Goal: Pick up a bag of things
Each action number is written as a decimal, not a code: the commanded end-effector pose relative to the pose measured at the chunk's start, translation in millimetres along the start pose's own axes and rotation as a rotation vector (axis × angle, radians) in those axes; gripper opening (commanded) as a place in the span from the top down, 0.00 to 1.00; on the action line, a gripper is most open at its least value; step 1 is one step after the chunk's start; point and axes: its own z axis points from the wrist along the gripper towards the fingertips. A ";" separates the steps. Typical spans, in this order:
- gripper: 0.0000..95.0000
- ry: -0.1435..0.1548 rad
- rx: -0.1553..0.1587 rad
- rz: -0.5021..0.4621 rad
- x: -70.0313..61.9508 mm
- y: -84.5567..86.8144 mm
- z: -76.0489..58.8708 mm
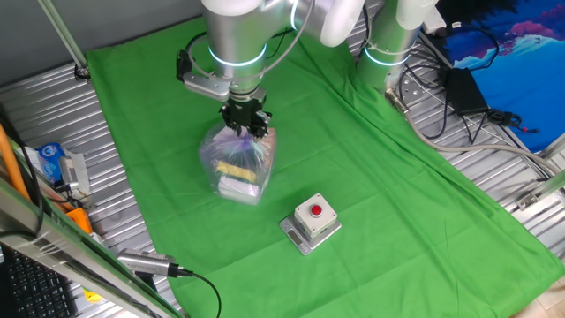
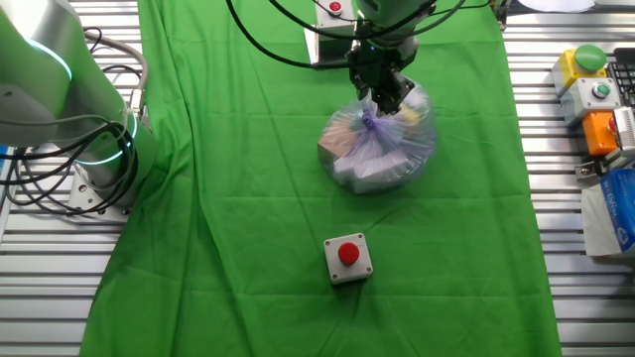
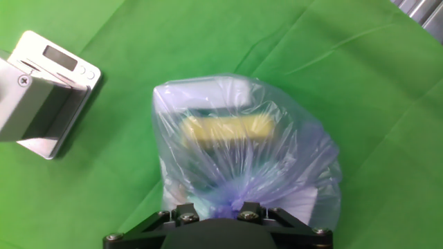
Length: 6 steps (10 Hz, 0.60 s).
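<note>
1. A Flexiv arm's gripper [image 1: 244, 122] sits at the gathered purple neck of the bag of things [image 1: 235, 165] on a green cloth [image 1: 371, 185]; its fingers stand open around the knot, and their tips show above the plastic.
2. The bag rests near the cloth's middle, bulging with a yellow item [image 3: 225, 128] and a white item [image 3: 201, 93] visible through the film in the hand view.
3. A grey box with a red button [image 1: 311, 221] stands apart from the bag, on the same cloth.
4. In the other fixed view, more button boxes [image 2: 593, 87] line the metal table [image 2: 566, 198] beside the cloth's edge.
</note>
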 end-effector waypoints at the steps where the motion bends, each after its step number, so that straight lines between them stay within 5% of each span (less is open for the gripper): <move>1: 0.60 0.005 0.003 -0.004 0.1 -1.0 1.1; 6: 0.60 0.006 0.005 -0.010 4.2 -1.4 5.5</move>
